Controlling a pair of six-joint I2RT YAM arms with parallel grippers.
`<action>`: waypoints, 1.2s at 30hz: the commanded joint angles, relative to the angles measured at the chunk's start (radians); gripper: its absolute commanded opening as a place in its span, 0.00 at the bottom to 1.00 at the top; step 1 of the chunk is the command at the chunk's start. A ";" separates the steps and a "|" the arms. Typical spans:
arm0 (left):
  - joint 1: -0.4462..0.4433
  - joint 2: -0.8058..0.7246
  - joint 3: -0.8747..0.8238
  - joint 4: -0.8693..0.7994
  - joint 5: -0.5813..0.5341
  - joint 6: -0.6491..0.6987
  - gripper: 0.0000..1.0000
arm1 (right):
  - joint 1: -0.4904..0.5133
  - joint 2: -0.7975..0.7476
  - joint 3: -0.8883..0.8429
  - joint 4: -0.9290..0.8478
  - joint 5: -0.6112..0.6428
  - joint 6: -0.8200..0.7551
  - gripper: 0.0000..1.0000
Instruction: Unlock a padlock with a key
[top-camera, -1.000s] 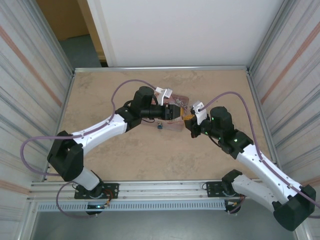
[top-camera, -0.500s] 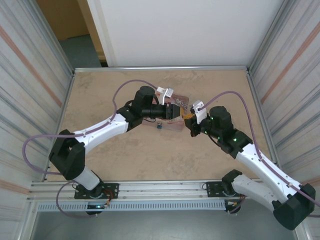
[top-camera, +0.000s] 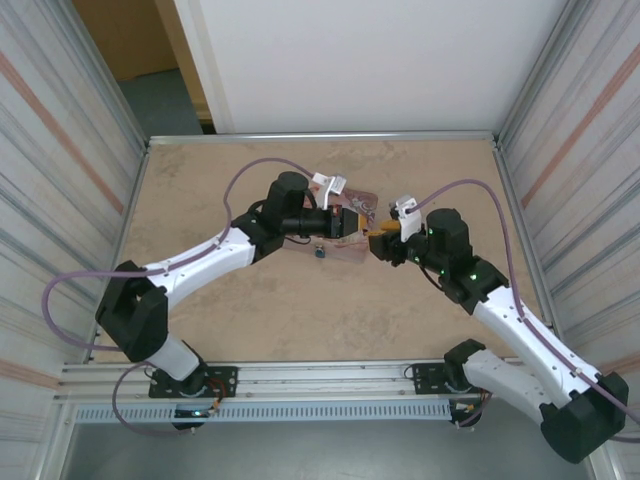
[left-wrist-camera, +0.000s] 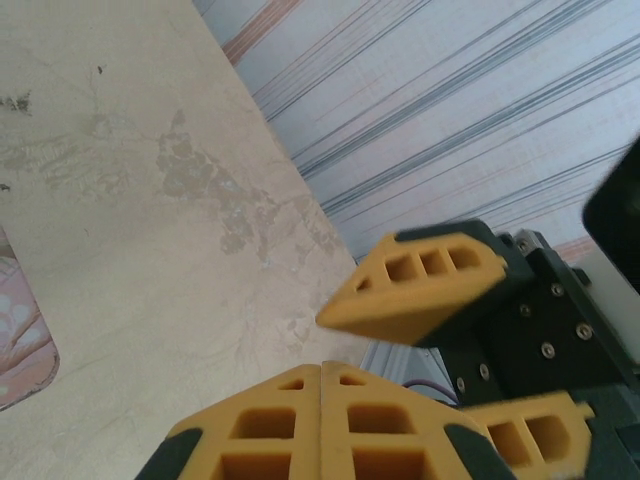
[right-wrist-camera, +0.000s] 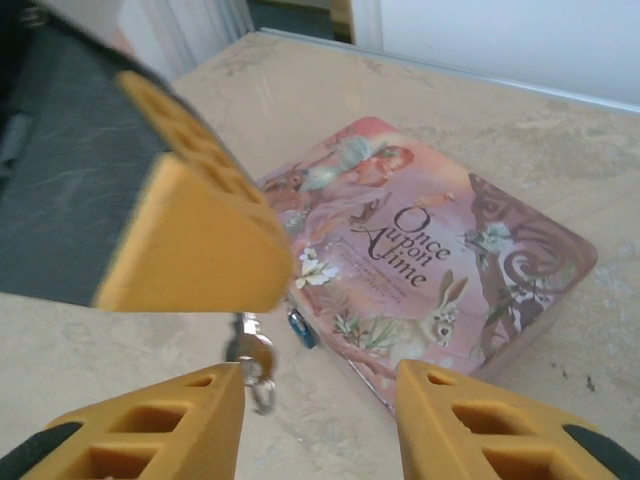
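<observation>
Left gripper (left-wrist-camera: 320, 375) fingers pressed together; right gripper (right-wrist-camera: 320, 372) spread beside key (right-wrist-camera: 250, 356), seemingly hanging from left gripper, above pink tin (right-wrist-camera: 430, 250)

You've got a pink rectangular metal tin (right-wrist-camera: 430, 260) with "Once Upon a Time" lettering and a rabbit, lying flat on the beige stone-look tabletop (top-camera: 300, 310). Behind the tin there's a white panel (top-camera: 370, 60), and ribbed striped walls (top-camera: 60, 160) flank it.
</observation>
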 joint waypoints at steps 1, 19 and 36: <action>0.015 -0.070 -0.018 -0.025 -0.008 0.059 0.00 | -0.076 -0.014 0.023 0.035 -0.180 0.101 0.53; 0.081 -0.236 -0.135 -0.009 0.022 0.120 0.00 | -0.088 0.099 -0.005 0.326 -0.553 0.431 0.72; 0.082 -0.228 -0.141 0.021 0.035 0.091 0.00 | -0.034 0.223 0.022 0.382 -0.571 0.419 0.42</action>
